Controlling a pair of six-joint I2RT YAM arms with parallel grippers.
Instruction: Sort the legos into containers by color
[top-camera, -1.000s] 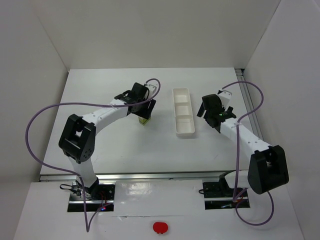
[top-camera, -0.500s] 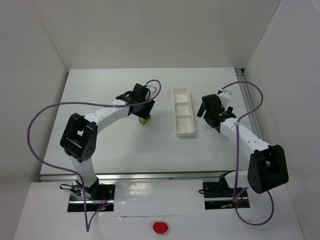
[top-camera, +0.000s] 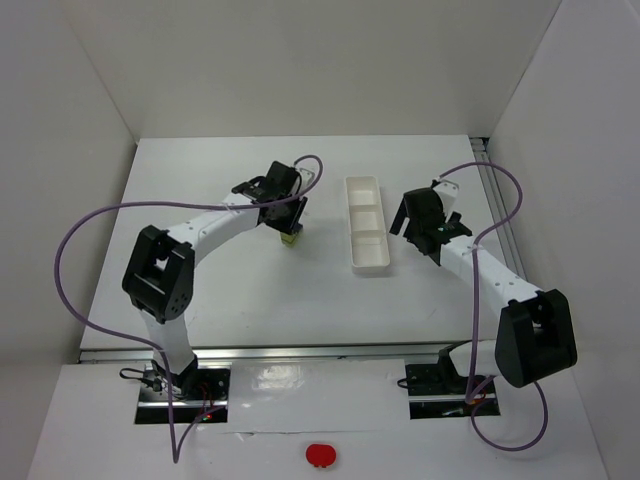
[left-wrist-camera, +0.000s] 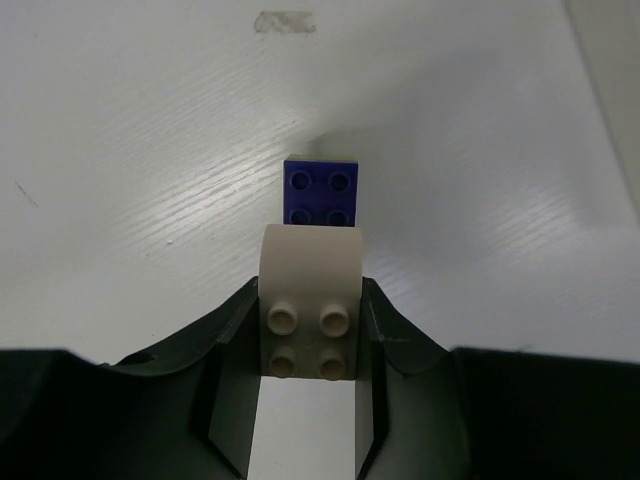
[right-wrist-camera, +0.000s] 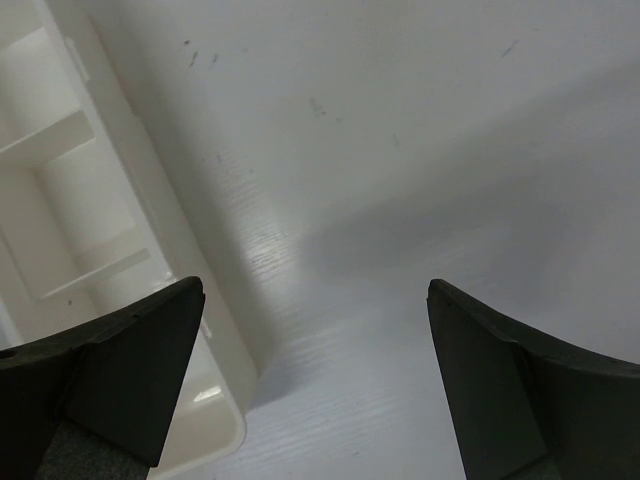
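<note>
A cream-white lego (left-wrist-camera: 310, 300) sits between the fingers of my left gripper (left-wrist-camera: 310, 305), which touch it on both sides. Just beyond it a dark purple-blue lego (left-wrist-camera: 322, 191) sits on a yellow-green one, studs up. From above, the yellow-green lego (top-camera: 290, 239) shows under my left gripper (top-camera: 287, 226), left of the containers (top-camera: 352, 215). The containers are three compartments in one long white tray, and those in view hold nothing. My right gripper (right-wrist-camera: 315, 380) stands wide open over bare table, just right of the tray's near end (right-wrist-camera: 175, 250).
White walls enclose the table on the left, back and right. A metal rail (top-camera: 495, 200) runs along the table's right edge. Purple cables loop from both arms.
The left gripper's jaws have narrowed onto the cream-white lego, and its wrist has shifted slightly. The right arm has barely moved.
</note>
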